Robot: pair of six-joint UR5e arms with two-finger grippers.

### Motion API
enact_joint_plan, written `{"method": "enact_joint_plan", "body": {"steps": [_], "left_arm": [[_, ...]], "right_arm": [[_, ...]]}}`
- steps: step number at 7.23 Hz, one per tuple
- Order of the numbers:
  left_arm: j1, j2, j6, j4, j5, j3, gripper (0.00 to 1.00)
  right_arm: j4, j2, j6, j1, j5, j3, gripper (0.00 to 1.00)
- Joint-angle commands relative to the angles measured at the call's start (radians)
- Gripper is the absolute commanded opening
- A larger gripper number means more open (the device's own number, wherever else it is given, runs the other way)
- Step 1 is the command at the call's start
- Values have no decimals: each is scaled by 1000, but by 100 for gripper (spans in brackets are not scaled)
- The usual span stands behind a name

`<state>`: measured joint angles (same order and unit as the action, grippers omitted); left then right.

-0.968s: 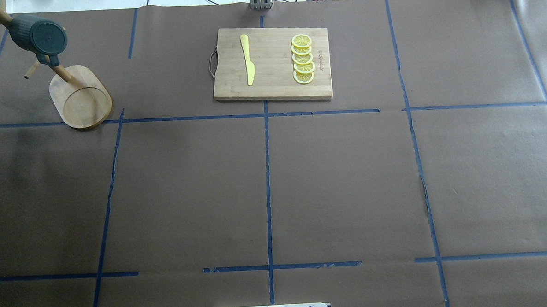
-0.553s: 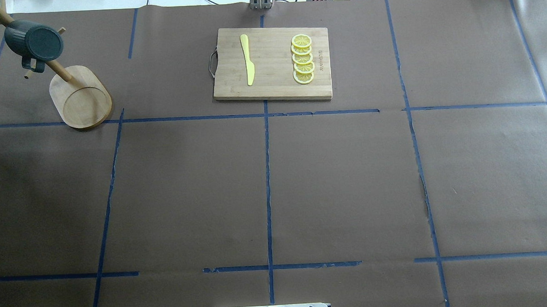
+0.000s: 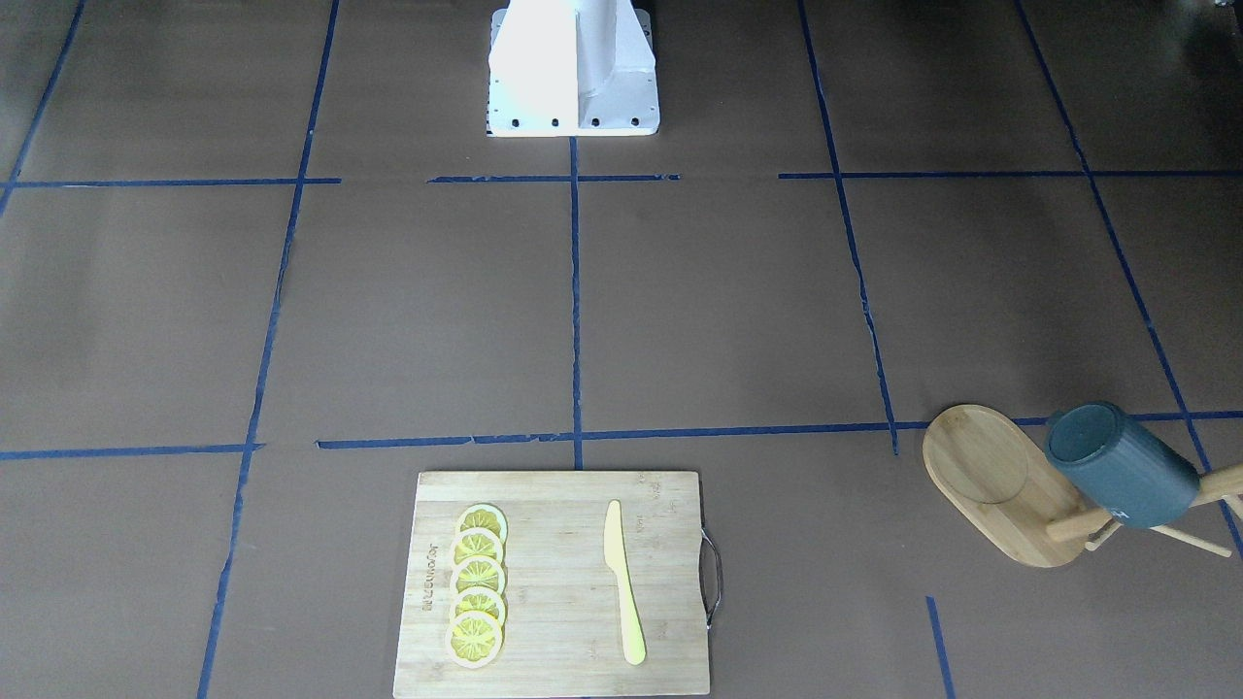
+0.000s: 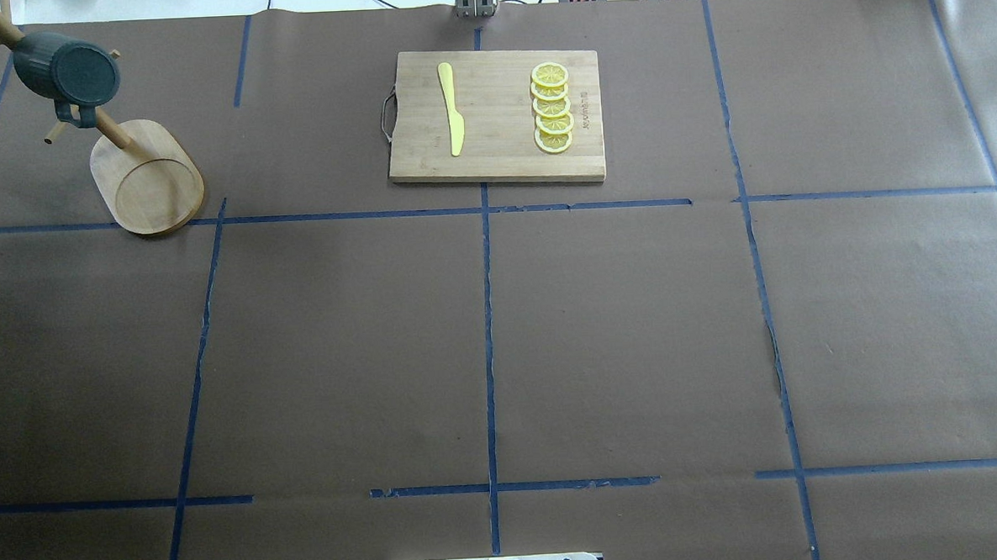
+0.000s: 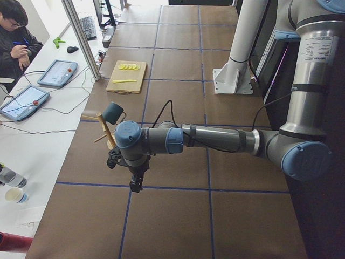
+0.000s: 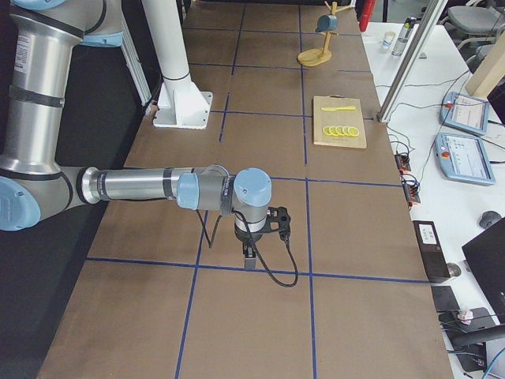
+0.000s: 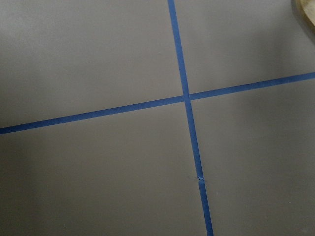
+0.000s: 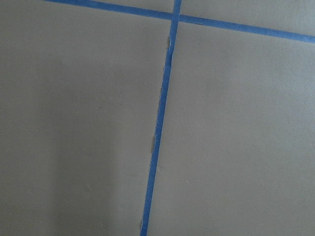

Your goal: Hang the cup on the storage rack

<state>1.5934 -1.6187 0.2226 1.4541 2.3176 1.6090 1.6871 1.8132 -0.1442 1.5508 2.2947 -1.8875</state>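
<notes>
The dark grey-blue cup (image 4: 69, 70) hangs by its loop handle on a peg of the bamboo storage rack (image 4: 147, 179) at the table's far left, bottom facing the overhead camera. It also shows in the front view (image 3: 1122, 468) over the rack's oval base (image 3: 986, 476). No gripper touches it. My left gripper (image 5: 135, 183) shows only in the left side view, hanging low over the table near the rack (image 5: 108, 132); I cannot tell if it is open. My right gripper (image 6: 249, 259) shows only in the right side view, far from the cup (image 6: 325, 24); its state cannot be told.
A bamboo cutting board (image 4: 495, 116) with a yellow knife (image 4: 451, 109) and several lemon slices (image 4: 551, 108) lies at the far middle. Blue tape lines cross the brown paper. The robot base plate (image 3: 573, 68) stands at the near edge. A person sits beyond the table (image 5: 16, 32).
The cup has swung a little on its peg, first left and then back right, its handle shifting with it. My left gripper has moved sideways; nothing else has moved.
</notes>
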Motion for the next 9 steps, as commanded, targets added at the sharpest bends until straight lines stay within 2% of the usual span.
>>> {"method": "enact_joint_plan", "body": {"steps": [1, 9], "left_arm": [[2, 28, -2, 14, 20, 26, 100], [-3, 57, -2, 14, 11, 38, 100]], "right_arm": [[-1, 0, 2, 0, 2, 1, 100], [-1, 0, 0, -12, 2, 1, 100]]}}
